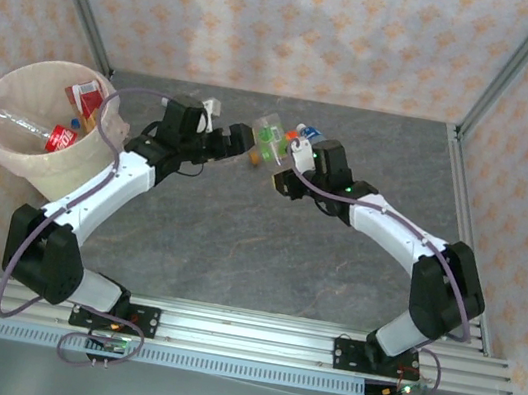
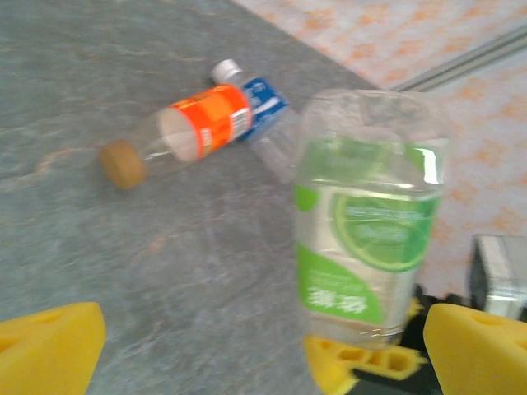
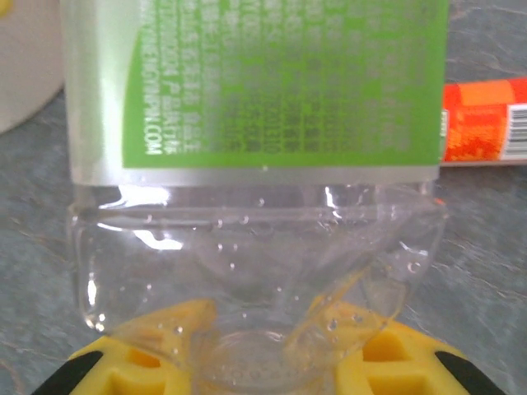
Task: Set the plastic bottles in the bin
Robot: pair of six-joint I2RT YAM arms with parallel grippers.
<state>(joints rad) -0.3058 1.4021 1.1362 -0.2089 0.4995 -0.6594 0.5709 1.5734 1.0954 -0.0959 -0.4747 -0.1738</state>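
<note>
A clear green-labelled bottle (image 1: pixel 268 138) hangs above the table's far middle, and my right gripper (image 1: pixel 288 158) is shut on its neck end (image 3: pixel 263 329). My left gripper (image 1: pixel 245 144) is open just left of that bottle; its yellow fingers (image 2: pixel 49 350) stand wide apart, with the green-labelled bottle (image 2: pixel 370 239) ahead of the right one. An orange-labelled bottle (image 2: pixel 198 127) and a blue-labelled bottle (image 2: pixel 262 99) lie on the table beyond. The bin (image 1: pixel 4 83), beige with a pinkish liner, stands at the far left and holds red-labelled bottles (image 1: pixel 64 138).
Metal frame posts (image 1: pixel 490 88) rise at the back corners in front of patterned walls. The orange-labelled bottle (image 3: pixel 486 119) lies just behind the held one. The arms' mounting rail (image 1: pixel 241 336) runs along the near edge. Grey tabletop (image 1: pixel 256 247) lies between the arms.
</note>
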